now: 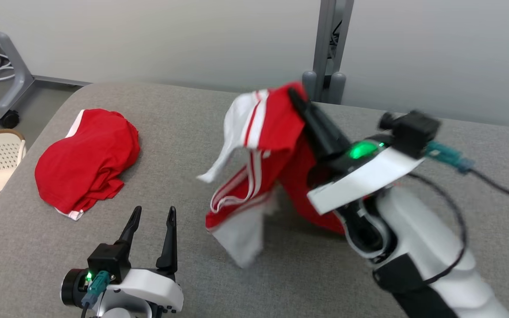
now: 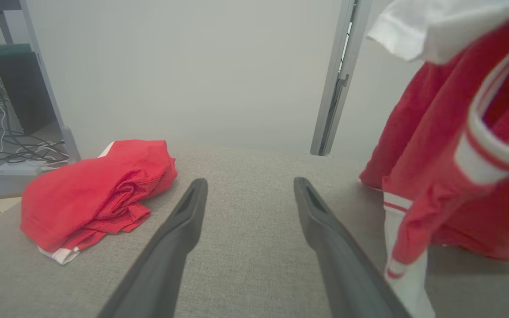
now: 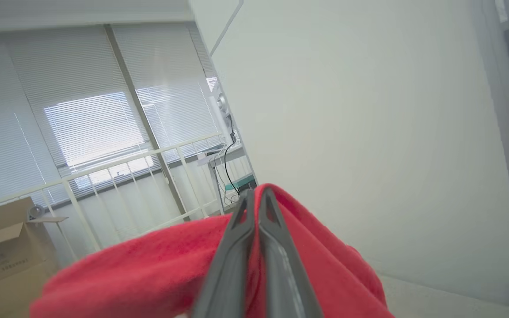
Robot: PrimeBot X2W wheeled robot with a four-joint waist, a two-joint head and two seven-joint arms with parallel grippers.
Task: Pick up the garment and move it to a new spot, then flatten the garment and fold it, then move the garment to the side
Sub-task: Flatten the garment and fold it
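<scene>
On the left of the grey cloth-topped table (image 1: 184, 110), at about 9 o'clock, a folded red cloth (image 1: 87, 159) lies in a soft heap with a white edge. Down at 7 o'clock, the left gripper (image 1: 154, 210) has its two dark fingers spread apart and holds nothing. The garment (image 1: 263, 141) hangs close by, at 2 o'clock from that gripper. It is thin, floppy and red, with white stripes and white parts. Its long side runs up and down, and its low end looks to brush the table. The right gripper (image 1: 293, 93) is pinched tight on the garment's top fold and holds it up. I think the right arm carries it to a bare spot next. The left gripper is near enough to help pull it flat.
</scene>
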